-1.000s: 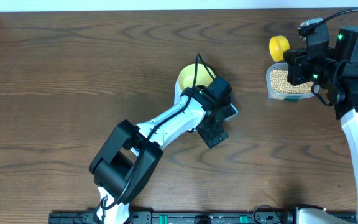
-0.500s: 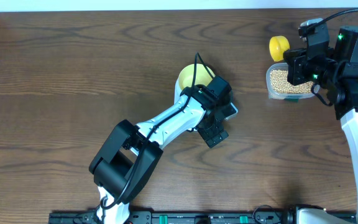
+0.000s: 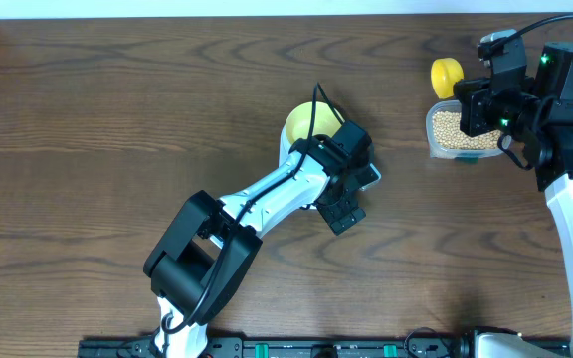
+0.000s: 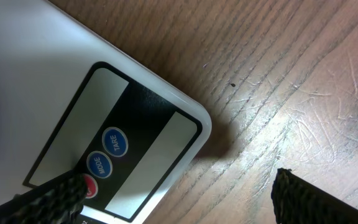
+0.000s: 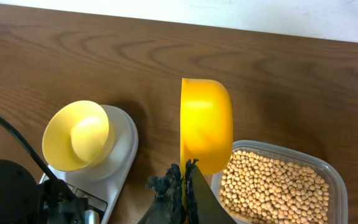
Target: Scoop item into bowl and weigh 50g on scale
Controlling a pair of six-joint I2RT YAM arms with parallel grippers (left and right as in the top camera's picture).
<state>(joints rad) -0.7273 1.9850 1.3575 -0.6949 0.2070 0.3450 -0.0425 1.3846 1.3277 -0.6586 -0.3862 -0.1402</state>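
Nothing had shifted: the left pincer (image 4: pixel 180 200) hung apart, perhaps pressing the scale (image 4: pixel 42 81), while the right pincer (image 5: pixel 183 182) clamped the scoop (image 5: pixel 206 124), scooping unstarted.

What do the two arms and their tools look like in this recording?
The left arm has white links, black joint housings and a thin black cable looping off it. The right arm has a white link, black housings and green lights. The left tool and right tool have black, rough-textured fingers.

Scale (image 5: pixel 126 134) front hidden behind left arm (image 5: pixel 11 186); tub (image 5: pixel 291 152) cut by frame edge.
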